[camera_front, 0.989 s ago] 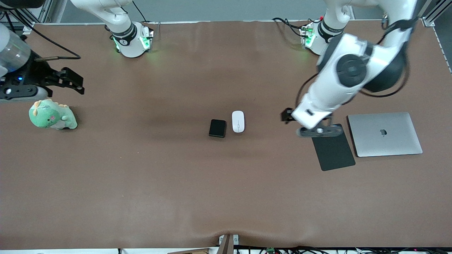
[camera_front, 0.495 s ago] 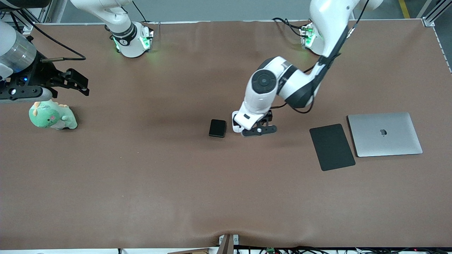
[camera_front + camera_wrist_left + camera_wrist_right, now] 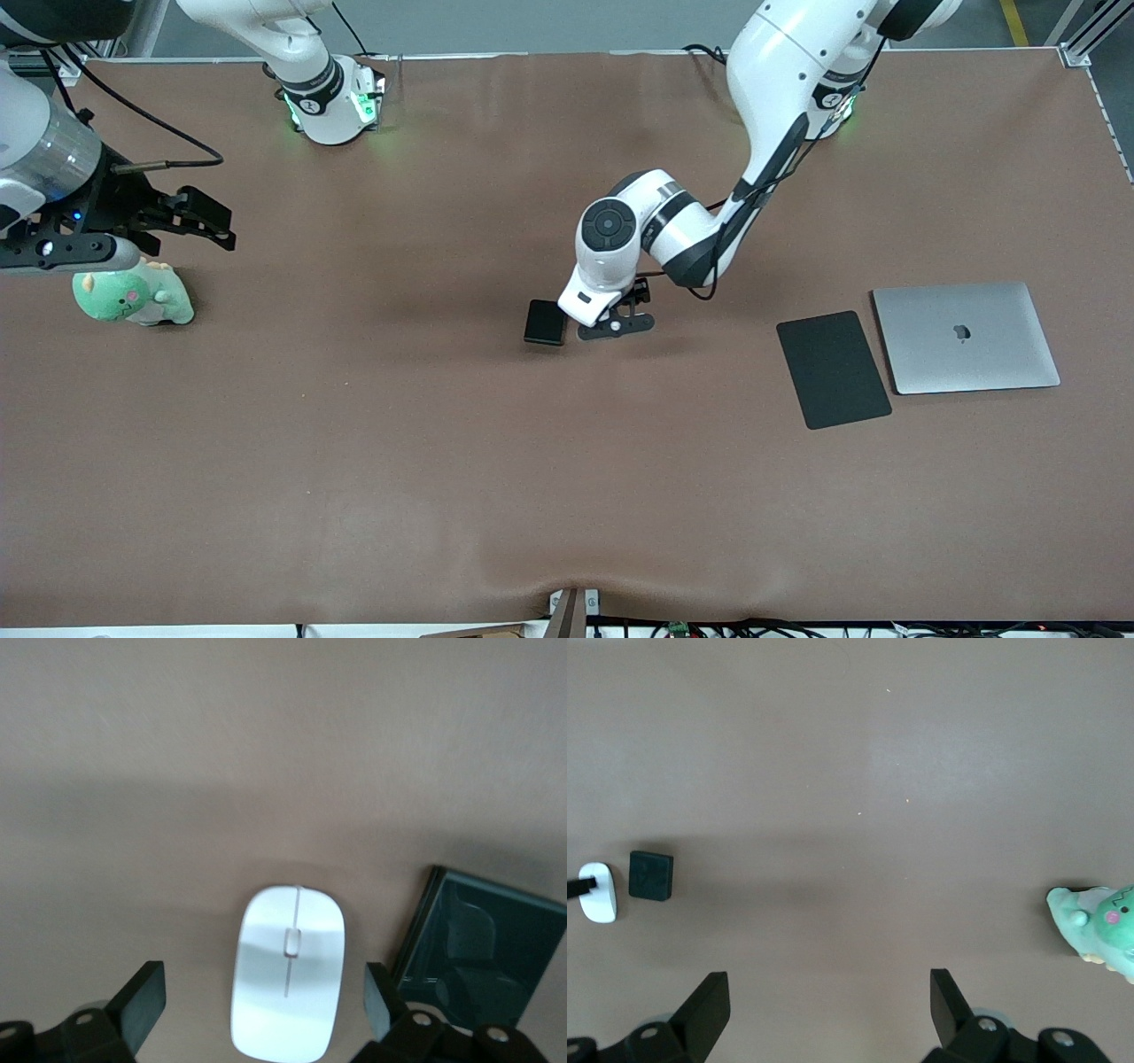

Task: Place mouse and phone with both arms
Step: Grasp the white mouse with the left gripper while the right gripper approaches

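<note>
Tabletop (image 3: 354,443): carries everything.
Left end effector (image 3: 266,1010): fingers apart astride the mouse (image 3: 288,970), poised to grasp.
Right end effector (image 3: 190,217): apart, waiting high over bare table, well apart from the mouse.
Phone (image 3: 545,322): flat, just beside the mouse.

Lab; robot arms (image 3: 780,106) (table-mounted)
</note>
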Action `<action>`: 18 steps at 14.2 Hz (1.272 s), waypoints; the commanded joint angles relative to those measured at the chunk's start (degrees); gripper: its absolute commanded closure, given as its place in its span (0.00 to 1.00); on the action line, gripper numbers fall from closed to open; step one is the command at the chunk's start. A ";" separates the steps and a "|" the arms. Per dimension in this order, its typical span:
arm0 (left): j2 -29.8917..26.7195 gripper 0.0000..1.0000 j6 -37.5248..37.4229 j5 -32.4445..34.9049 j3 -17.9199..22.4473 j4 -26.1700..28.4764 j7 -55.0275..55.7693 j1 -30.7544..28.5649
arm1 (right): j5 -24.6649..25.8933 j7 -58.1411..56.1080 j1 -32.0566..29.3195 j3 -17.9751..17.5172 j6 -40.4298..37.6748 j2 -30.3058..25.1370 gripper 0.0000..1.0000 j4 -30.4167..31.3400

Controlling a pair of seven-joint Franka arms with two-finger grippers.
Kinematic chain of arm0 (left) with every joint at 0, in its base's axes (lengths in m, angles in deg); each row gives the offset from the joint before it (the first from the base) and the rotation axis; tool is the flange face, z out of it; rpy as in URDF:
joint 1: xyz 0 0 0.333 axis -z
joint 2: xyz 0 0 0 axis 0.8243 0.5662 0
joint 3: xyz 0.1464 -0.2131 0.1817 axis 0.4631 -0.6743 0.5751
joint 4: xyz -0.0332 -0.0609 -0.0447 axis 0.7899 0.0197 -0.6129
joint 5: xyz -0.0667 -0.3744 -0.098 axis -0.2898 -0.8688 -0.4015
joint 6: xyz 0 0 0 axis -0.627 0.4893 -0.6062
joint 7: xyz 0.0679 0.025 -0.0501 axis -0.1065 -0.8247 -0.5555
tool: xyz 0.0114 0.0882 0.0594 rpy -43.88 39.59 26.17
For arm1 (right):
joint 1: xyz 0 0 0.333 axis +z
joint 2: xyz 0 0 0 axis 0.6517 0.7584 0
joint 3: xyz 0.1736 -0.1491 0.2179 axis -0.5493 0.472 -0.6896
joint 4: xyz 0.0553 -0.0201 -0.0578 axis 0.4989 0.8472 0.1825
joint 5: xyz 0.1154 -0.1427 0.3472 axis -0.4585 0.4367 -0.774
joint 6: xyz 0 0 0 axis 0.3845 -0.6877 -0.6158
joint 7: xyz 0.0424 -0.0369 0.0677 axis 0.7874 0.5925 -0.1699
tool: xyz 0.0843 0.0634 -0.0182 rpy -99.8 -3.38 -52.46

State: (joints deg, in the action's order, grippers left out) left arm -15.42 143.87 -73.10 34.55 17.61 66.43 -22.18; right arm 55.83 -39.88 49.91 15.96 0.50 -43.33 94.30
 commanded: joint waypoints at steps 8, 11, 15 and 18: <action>2.71 0.10 1.33 2.93 0.44 0.06 3.68 2.26 | -1.22 10.86 1.57 -0.22 4.34 2.54 0.00 -0.16; 2.63 0.48 1.33 2.93 0.44 0.24 3.42 1.73 | -0.70 18.94 7.53 -0.22 8.20 5.97 0.00 -0.16; -0.35 0.93 -1.56 3.01 0.61 0.41 -1.66 -2.82 | -0.34 25.38 12.74 -0.14 14.26 11.69 0.00 -0.16; -5.44 0.94 -6.04 3.01 0.44 0.41 -8.95 -9.23 | -0.43 25.47 13.17 -0.14 15.24 14.93 0.00 -0.25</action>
State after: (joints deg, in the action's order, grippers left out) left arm -15.76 141.55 -71.28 35.44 16.76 61.23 -27.42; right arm 55.28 -14.84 63.20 15.51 15.59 -29.98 94.90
